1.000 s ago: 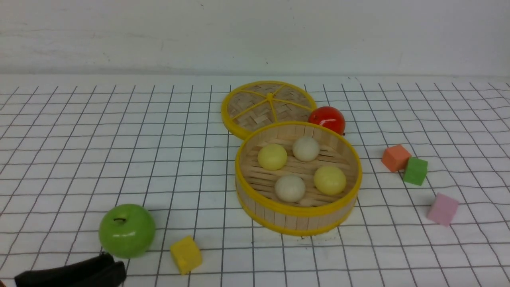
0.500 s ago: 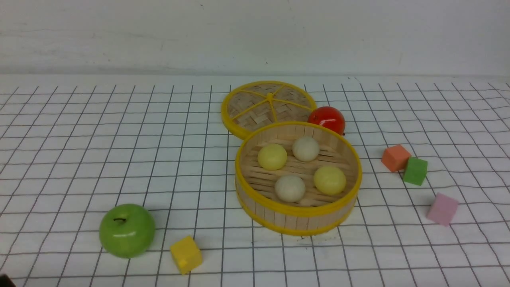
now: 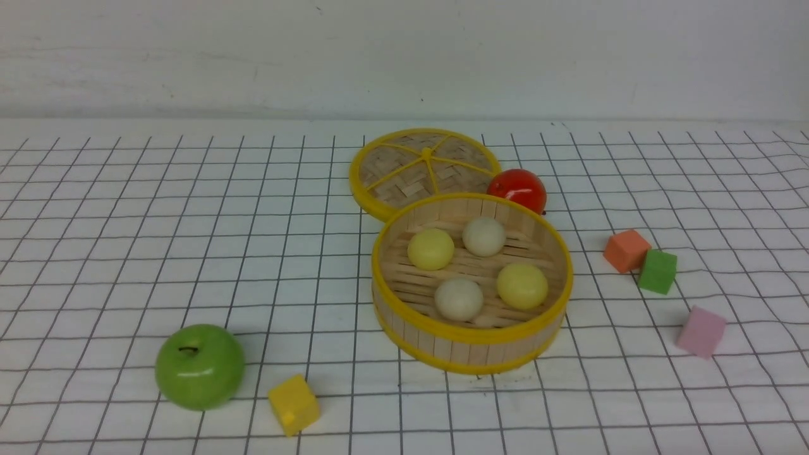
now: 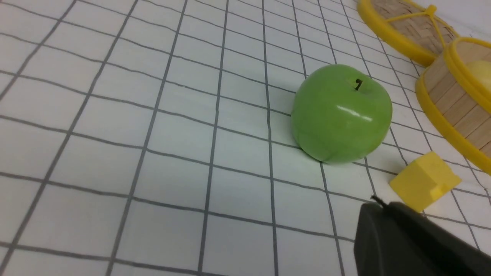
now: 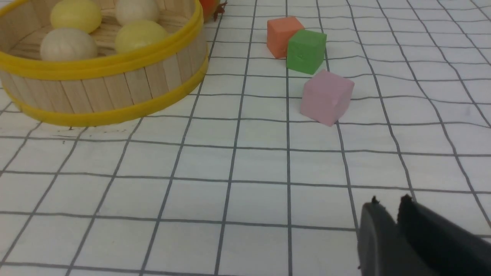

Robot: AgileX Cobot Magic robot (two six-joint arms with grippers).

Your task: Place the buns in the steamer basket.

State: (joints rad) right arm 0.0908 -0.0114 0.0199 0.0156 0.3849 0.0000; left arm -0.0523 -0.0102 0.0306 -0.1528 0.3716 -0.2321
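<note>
Four buns, two pale yellow (image 3: 431, 249) (image 3: 523, 286) and two off-white (image 3: 484, 236) (image 3: 459, 299), sit on the slatted floor inside the steamer basket (image 3: 473, 356), apart from one another. The basket stands upright and uncovered near the middle of the grid-lined table (image 3: 442, 411). Its woven lid (image 3: 411, 170) lies behind it and slightly to the left, spoked face up, partly hidden by the basket's rear rim. A red tomato (image 3: 517, 189) is located behind the basket, close to both rim and lid; contact cannot be confirmed. To the right, an orange cube (image 3: 627, 251) and a green cube (image 3: 658, 272) are side by side, with a pink cube (image 3: 701, 332) nearer the robot. At the near left, a green apple (image 3: 200, 366) stands stem up, with a yellow cube (image 3: 294, 404) near it. The left gripper (image 4: 378, 203) is fully closed, nothing visible in its grasp. The right gripper (image 5: 390, 201) shows a narrow gap between its tips, holding nothing, well apart from the basket.
</note>
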